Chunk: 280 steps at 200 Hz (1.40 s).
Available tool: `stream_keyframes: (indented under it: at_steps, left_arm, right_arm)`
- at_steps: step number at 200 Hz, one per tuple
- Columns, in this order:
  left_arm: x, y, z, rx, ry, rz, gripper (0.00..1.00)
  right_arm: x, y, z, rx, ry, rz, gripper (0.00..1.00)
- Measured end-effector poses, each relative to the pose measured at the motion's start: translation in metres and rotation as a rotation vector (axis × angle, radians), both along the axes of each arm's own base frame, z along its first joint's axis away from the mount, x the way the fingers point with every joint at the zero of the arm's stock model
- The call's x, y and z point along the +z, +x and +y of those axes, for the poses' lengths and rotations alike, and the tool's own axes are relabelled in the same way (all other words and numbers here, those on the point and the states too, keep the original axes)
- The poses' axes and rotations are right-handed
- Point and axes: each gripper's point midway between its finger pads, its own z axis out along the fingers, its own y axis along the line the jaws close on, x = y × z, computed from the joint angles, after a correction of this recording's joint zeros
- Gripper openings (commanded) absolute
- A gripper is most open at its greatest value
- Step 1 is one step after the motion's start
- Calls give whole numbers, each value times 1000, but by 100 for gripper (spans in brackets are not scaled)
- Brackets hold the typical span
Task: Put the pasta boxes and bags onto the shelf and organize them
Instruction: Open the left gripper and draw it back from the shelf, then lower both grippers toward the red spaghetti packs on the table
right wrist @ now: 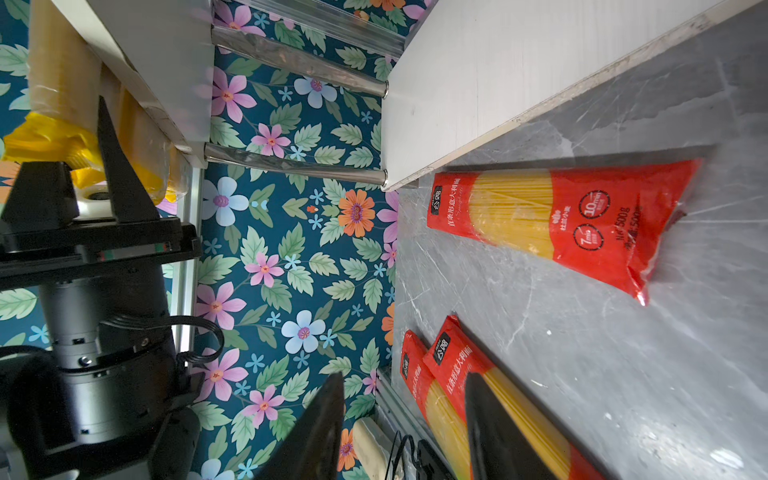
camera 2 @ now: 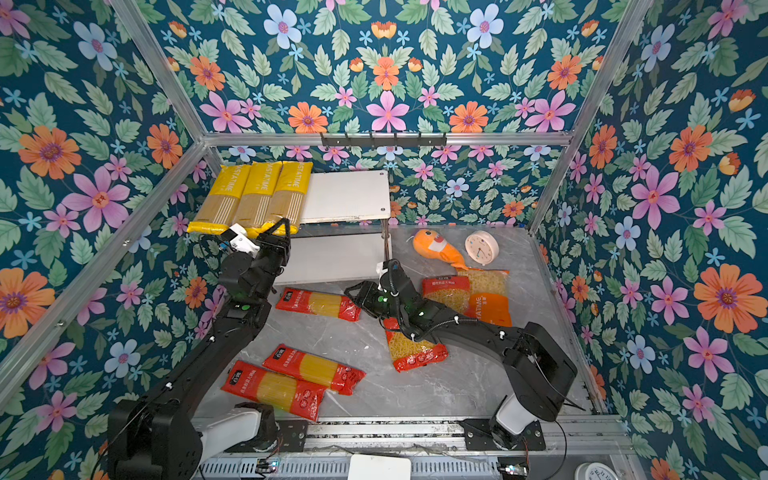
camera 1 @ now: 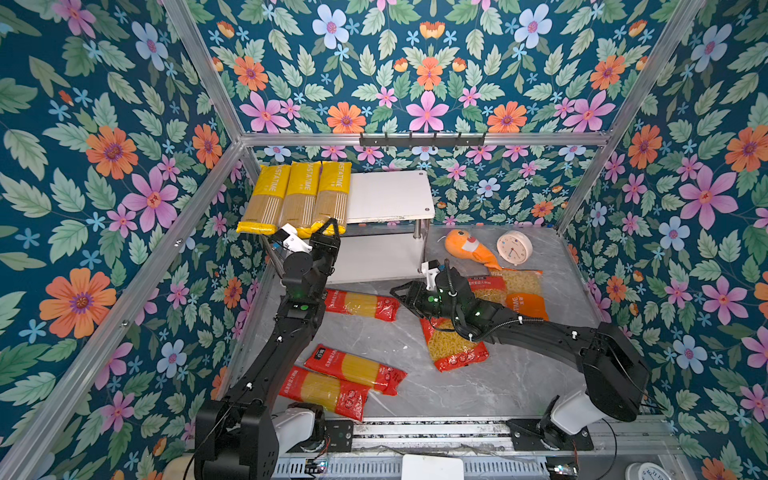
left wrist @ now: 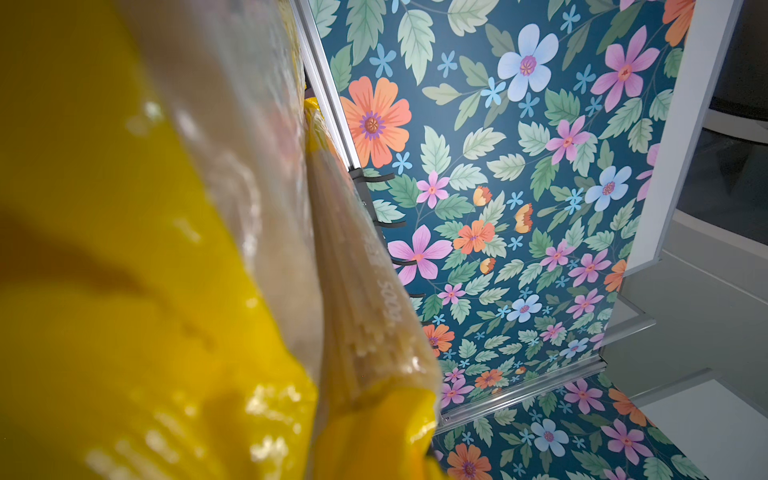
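My left fingers (camera 1: 332, 222) nip the glossy yellow pack's (camera 1: 334, 195) crimped end. It lies flat on the shelf's (camera 1: 390, 195) white top board, length running front to back. My right fingers (camera 1: 399, 293) hang half-spread, empty.

Teal floral walls (camera 1: 415, 62), grey marbled tabletop (camera 1: 519, 374), white shelf (camera 1: 390, 195), yellow packs (camera 1: 301, 195), red packs (camera 1: 359, 305)

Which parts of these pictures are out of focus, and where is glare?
Left wrist view: the yellow spaghetti pack is too near, so blurred, with bright glare spots; the wallpaper behind is sharp. Right wrist view: the red spaghetti pack is sharp, the shelf edge soft. Both top views: sharp, evenly lit.
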Motion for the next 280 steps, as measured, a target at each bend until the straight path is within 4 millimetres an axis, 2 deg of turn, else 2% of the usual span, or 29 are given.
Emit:
stream_keyframes:
  at_steps: [22,34,62,130,160,196,231,262,280]
  left_arm:
    - [0,0,-1,-7,2,-2,36]
    - [0,-1,-2,-12,5,-3,43]
    - [6,-7,-4,-28,11,-17,50]
    - [14,-26,-6,-45,71,-25,79]
    - [11,-48,-14,-78,126,-23,82]
    - [4,-76,-22,-114,211,-19,81]
    - [-29,-101,-46,-202,302,30,79]
    - [-50,-121,-72,-288,393,33,78]
    - [-80,-131,-85,-340,446,69,77]
  right_arm:
    - [-1,0,0,1,-2,-1,49]
    - [-2,0,1,2,-4,1,49]
    - [-1,1,2,2,-2,-1,49]
    - [-4,1,10,15,-6,4,49]
    - [-7,0,9,15,-11,8,49]
    - [-18,-1,8,16,-29,24,49]
    - [-34,-5,4,20,-65,34,49]
    - [-52,-9,1,50,-145,24,49]
    - [-70,-14,-4,77,-219,30,50]
